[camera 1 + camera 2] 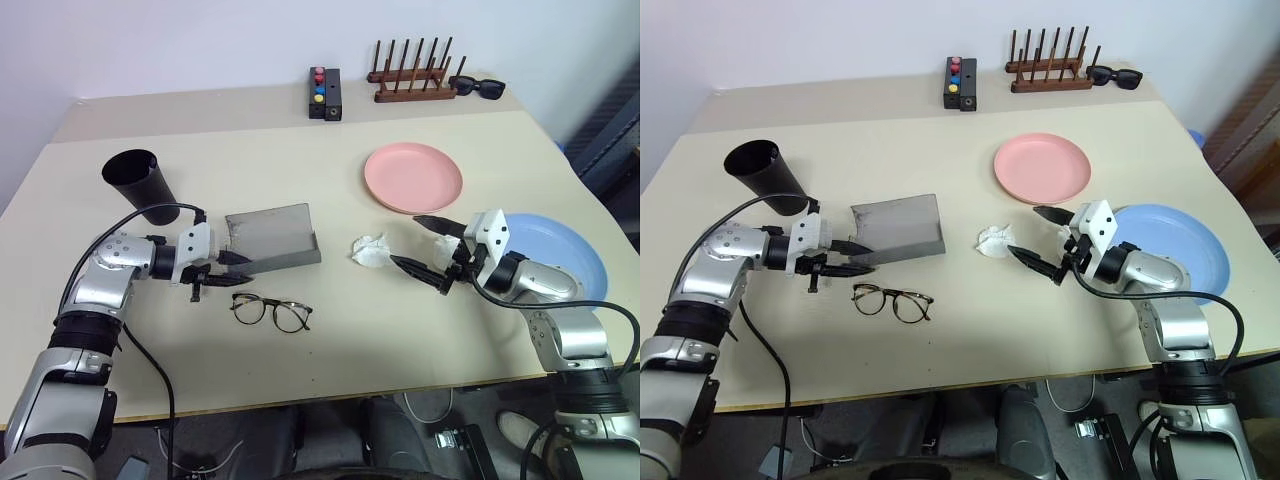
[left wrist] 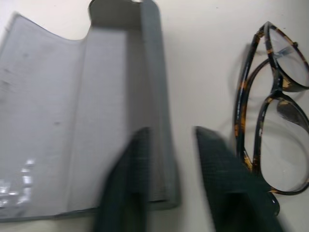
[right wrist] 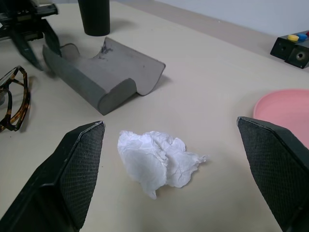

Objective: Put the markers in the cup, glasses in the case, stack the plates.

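Observation:
The grey case (image 1: 270, 240) lies open left of the table's middle, lid raised. My left gripper (image 1: 240, 270) is at its near left corner, open, one finger on each side of the case's front wall (image 2: 159, 96). The glasses (image 1: 271, 311) lie flat just in front of the case. A black cup (image 1: 140, 185) stands behind my left arm. The pink plate (image 1: 412, 177) sits at the back right; the blue plate (image 1: 560, 250) lies partly under my right arm. My right gripper (image 1: 405, 240) is open wide, facing a crumpled white tissue (image 3: 159, 162). The markers are in the black holder at the far edge.
At the far edge stand a wooden rack (image 1: 412, 75), black sunglasses (image 1: 476, 87) and a black holder with coloured markers (image 1: 324, 93). The table's front edge runs beneath both arms.

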